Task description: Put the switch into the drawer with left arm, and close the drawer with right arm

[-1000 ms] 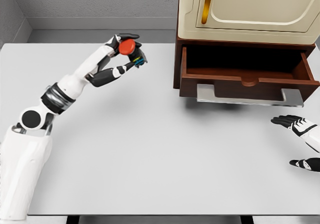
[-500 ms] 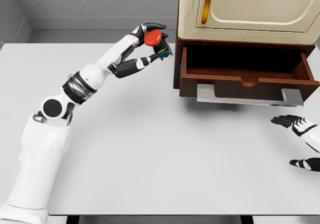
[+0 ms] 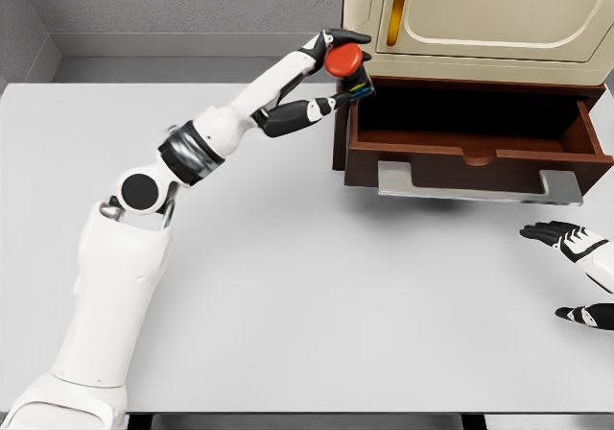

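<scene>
Fingers [image 3: 338, 38] of the left hand [image 3: 336, 65] clasp a small black switch with a round red button [image 3: 345, 62], held aloft at the left back corner of the open dark-brown wooden drawer [image 3: 475, 152]. Low at the white table's [image 3: 288, 286] right edge, the right hand [image 3: 576, 243] rests with fingers loosely spread.

White-shelled left arm [image 3: 144, 257] with black round joints; each robot hand [image 3: 331, 70] has black-and-white fingers.
</scene>
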Robot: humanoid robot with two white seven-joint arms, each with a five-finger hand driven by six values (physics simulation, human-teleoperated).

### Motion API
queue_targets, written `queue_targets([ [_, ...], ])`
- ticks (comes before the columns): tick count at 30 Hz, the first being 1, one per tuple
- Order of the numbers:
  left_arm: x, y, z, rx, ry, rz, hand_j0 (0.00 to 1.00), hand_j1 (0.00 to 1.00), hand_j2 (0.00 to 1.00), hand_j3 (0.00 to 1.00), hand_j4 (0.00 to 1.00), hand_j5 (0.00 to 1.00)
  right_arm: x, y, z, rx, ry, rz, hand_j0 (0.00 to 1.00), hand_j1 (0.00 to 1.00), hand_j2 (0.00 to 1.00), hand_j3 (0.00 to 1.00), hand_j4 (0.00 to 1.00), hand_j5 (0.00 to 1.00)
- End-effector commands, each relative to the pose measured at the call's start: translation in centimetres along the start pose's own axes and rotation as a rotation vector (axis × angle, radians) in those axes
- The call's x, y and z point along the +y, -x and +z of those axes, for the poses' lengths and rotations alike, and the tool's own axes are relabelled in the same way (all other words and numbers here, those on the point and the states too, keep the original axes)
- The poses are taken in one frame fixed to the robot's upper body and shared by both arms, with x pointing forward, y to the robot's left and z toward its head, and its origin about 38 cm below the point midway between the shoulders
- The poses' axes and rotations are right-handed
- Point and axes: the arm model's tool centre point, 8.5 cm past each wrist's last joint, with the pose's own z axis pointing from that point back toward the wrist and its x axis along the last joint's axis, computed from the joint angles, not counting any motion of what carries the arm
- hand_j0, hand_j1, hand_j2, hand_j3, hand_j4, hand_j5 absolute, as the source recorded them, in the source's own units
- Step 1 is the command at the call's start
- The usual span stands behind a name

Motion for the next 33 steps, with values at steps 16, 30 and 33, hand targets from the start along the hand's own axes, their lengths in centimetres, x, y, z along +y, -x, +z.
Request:
queue_targets([
  [16,0.1,-0.8,-2.0,0.105,0.093,-0.277,0.46,0.46,0.46,0.46,0.46,0.46,-0.1,0.0,0.0,-0.001,0.004,-0.005,1.0,1.0,1.0,1.0,1.0,1.0],
  [30,-0.7,-2.4,-3.2,0.11,0.152,-0.415,0.53,0.53,0.53,0.53,0.53,0.53,-0.1,0.0,0.0,-0.001,0.004,-0.005,1.0,1.0,1.0,1.0,1.0,1.0],
  [33,-0.7,-2.2,-3.1,0.131,0.163,-0.451,0.77,0.77,0.77,0.77,0.77,0.77,-0.1,0.0,0.0,-0.001,0.002,-0.005,1.0,1.0,1.0,1.0,1.0,1.0],
])
